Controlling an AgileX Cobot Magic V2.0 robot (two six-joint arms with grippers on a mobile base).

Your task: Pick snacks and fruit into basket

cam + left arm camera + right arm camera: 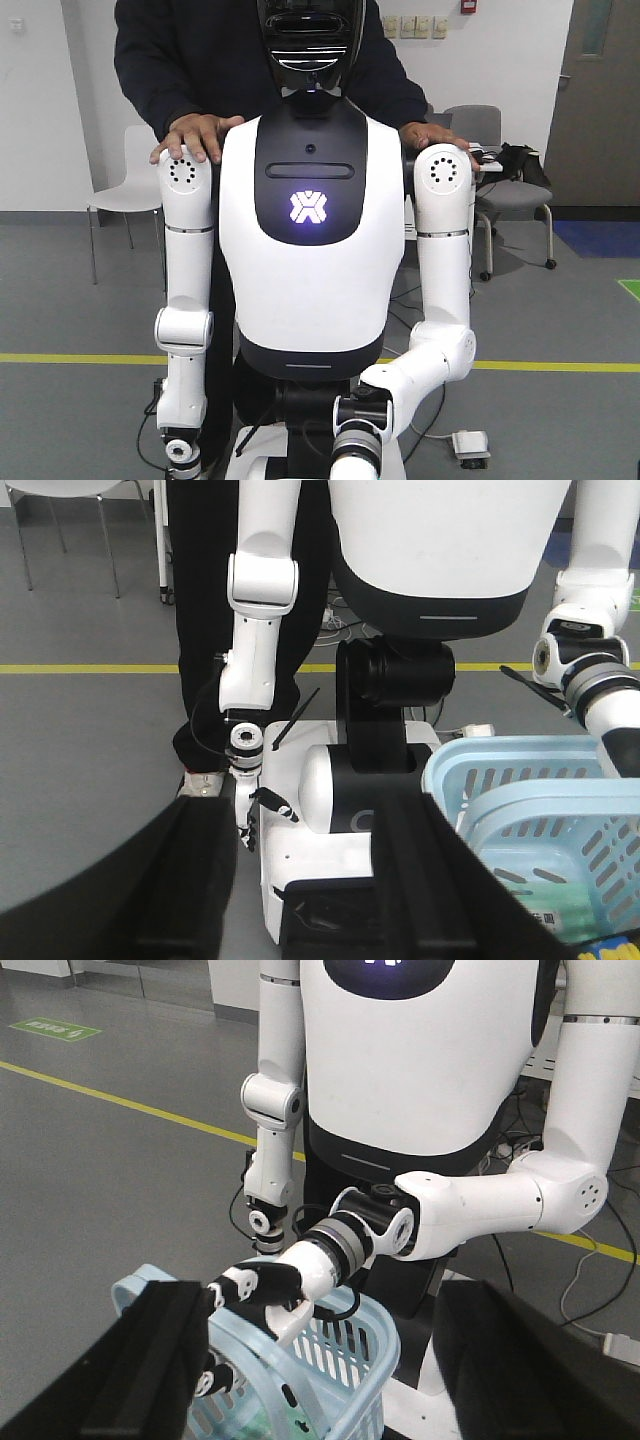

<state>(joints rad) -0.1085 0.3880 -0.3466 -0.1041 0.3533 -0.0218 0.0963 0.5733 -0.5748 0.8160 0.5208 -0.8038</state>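
At the upper left of the front view, a person's hand (197, 135) rests on the shoulder of a white humanoid robot (320, 250), probably to steady it while it serves as basket bearer. In the left wrist view, the left gripper (300, 815) frames the lower centre. Its dark fingers are spread wide with nothing between them, seemingly ready for a pick. At the lower right is the light blue basket (520, 755), held up beside the humanoid's base so that things can drop in from above.

In the right wrist view, the humanoid's hand (265, 1295) hooks the basket's handle at lower left, its forearm reaching in from the right. The right gripper (325, 1295) frames this, fingers likewise parted and empty. No fruit shows clearly. Only a green patch (262, 1422) and a packet-like shape (545, 920) show inside the basket.
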